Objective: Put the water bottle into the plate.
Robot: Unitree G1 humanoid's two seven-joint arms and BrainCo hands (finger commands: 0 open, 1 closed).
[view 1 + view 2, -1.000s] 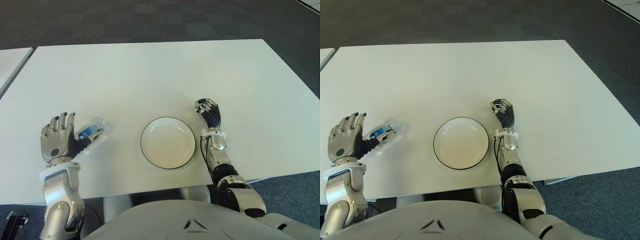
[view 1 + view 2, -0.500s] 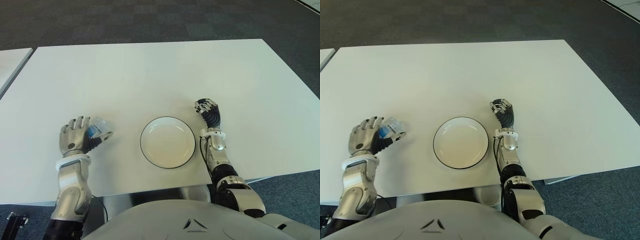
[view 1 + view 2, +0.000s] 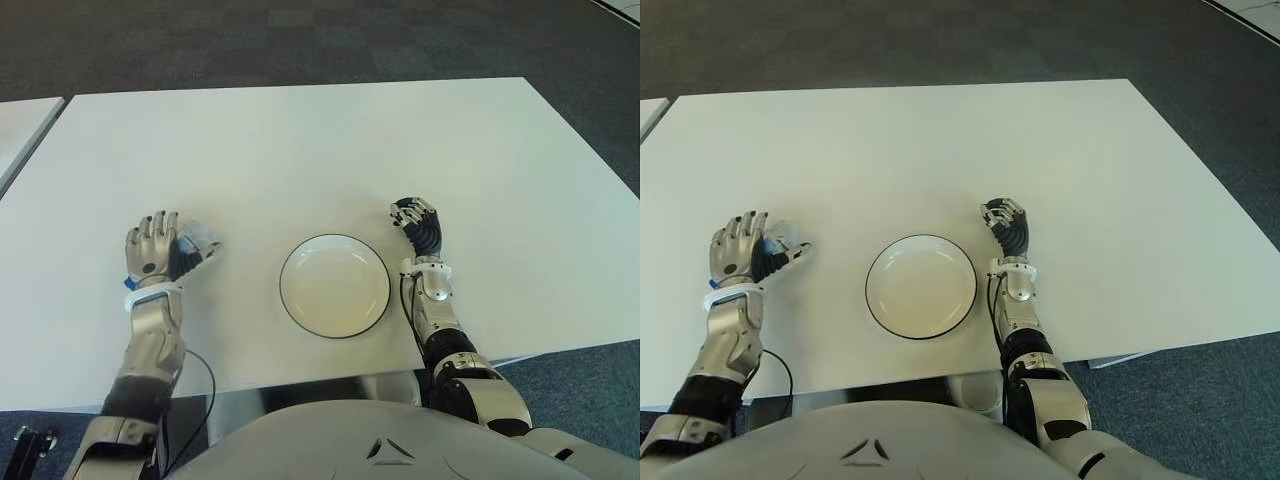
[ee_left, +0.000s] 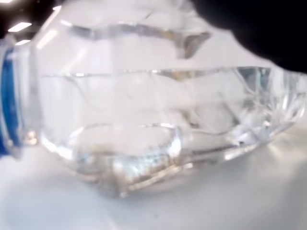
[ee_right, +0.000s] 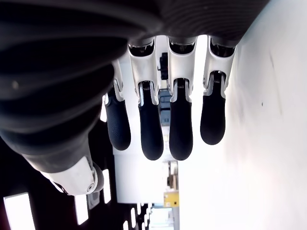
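Grasping is the step in hand: left hand (image 3: 152, 254) is still open at the water bottle (image 3: 200, 240), unlifted, well left of the plate (image 3: 335, 285); right hand (image 3: 418, 224) idles loosely curled beside it

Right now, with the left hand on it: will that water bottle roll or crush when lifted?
The water bottle lies on its side on the table, so probably rolls if nudged. Its thin clear ribbed wall likely dents under the left hand and looks smooth, maybe slippery.

Left hand (image 3: 152, 253) perhaps hides water bottle (image 3: 199, 238).
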